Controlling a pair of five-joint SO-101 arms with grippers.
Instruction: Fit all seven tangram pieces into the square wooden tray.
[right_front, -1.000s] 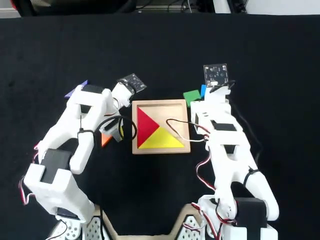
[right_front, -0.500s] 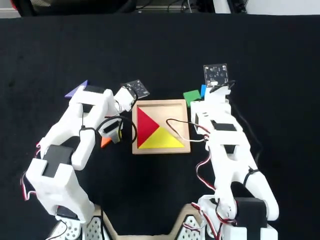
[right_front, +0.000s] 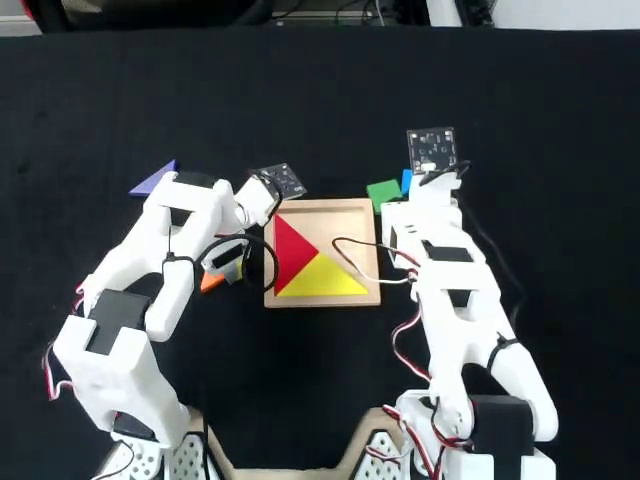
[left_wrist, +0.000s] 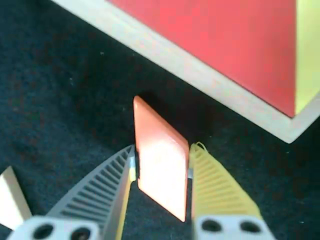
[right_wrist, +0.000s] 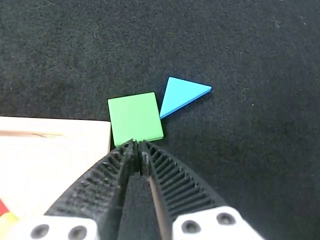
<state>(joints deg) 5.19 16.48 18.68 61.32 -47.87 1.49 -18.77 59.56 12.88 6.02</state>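
Note:
The square wooden tray (right_front: 322, 212) lies mid-table, holding a red triangle (right_front: 288, 250) and a yellow triangle (right_front: 320, 278). My left gripper (left_wrist: 162, 150) is shut on an orange piece (left_wrist: 160, 175), held flat just off the tray's left rim (left_wrist: 200, 85). From above, that orange piece (right_front: 211, 282) shows under the left gripper (right_front: 224, 266). My right gripper (right_wrist: 137, 150) is shut and empty, its tips over the near edge of a green square (right_wrist: 135, 119). A blue triangle (right_wrist: 181, 95) lies beside the square, just past the tray's far right corner (right_wrist: 55, 130).
A purple triangle (right_front: 152, 182) lies on the black cloth at the far left, behind the left arm. The green square (right_front: 382, 193) and the blue triangle (right_front: 406, 181) sit close together. The right arm (right_front: 440, 265) runs along the tray's right side.
The left arm's wrist has swung right toward the tray's far left corner with its gripper closing on the orange piece, uncovering more of the purple triangle. The right arm has not moved.

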